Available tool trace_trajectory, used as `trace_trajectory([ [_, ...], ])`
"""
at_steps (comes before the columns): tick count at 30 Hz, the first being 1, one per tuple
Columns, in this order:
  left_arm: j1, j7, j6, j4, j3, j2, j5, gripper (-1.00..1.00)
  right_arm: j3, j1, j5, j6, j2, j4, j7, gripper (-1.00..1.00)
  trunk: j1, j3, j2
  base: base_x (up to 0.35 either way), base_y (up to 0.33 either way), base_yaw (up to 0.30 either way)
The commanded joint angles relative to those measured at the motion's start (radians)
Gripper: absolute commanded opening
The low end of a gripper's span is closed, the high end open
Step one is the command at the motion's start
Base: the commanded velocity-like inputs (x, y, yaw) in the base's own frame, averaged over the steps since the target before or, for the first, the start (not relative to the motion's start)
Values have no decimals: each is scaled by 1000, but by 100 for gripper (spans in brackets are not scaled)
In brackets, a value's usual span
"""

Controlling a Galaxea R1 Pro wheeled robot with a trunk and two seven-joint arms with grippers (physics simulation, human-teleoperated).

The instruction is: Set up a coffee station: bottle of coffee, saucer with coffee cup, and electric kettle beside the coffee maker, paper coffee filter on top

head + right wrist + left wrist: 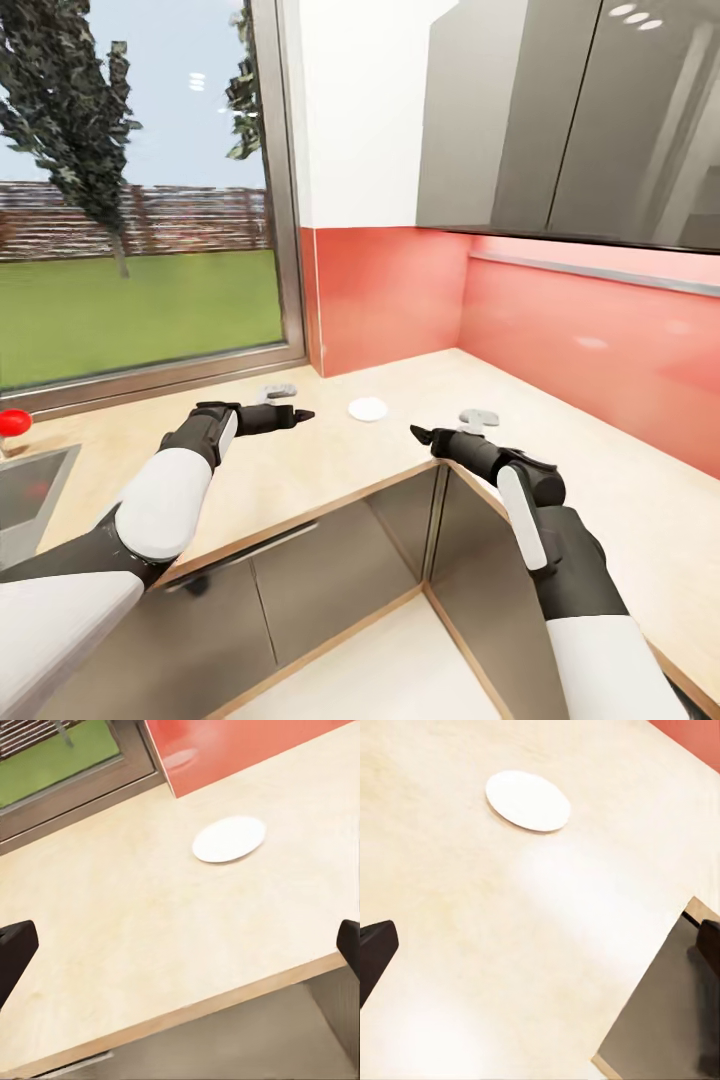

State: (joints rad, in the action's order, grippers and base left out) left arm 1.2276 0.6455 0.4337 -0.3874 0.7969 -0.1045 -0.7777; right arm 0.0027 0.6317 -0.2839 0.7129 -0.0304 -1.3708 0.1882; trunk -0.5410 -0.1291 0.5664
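Observation:
A small flat white saucer (pixel 367 408) lies alone on the light-wood kitchen countertop (pixel 300 470), near the corner under the red backsplash. My left gripper (pixel 305 414) hovers low over the counter just left of the saucer, open and empty. Just right of the saucer and a little nearer to me, my right gripper (pixel 418 433) is open and empty too. The saucer (pixel 528 800) lies ahead of the left gripper (pixel 540 949), whose dark fingertips (pixel 375 954) stand wide apart. In the right wrist view the saucer (pixel 229 838) is ahead of the open gripper (pixel 181 945).
The counter bends in an L around dark-grey base cabinets (pixel 330 570). A steel sink (pixel 30 495) is inset at far left, with a red round object (pixel 13 422) behind it. A large window (pixel 140 190) is left of the red backsplash, and glossy grey wall cabinets (pixel 570 120) are above it.

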Motion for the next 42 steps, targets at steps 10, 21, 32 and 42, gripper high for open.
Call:
trace_trajectory([
  [10,1,6,7,-1,8,-2,-6,100,-1,1,0,5,0,-1,4,100,-1,-8,2,316,-105,225],
  [21,1,6,10,0,10,-2,-6,100,-8,1,-9,5,0,-1,4,100,-1,-12,2,294,-189,123],
  [32,1,6,10,2,10,-1,-5,100,-8,0,-9,5,0,1,4,100,-1,-16,2,336,-17,192],
  [42,1,6,10,4,10,-1,-6,100,-58,1,-9,5,0,2,2,100,-1,-20,2,151,-27,87],
])
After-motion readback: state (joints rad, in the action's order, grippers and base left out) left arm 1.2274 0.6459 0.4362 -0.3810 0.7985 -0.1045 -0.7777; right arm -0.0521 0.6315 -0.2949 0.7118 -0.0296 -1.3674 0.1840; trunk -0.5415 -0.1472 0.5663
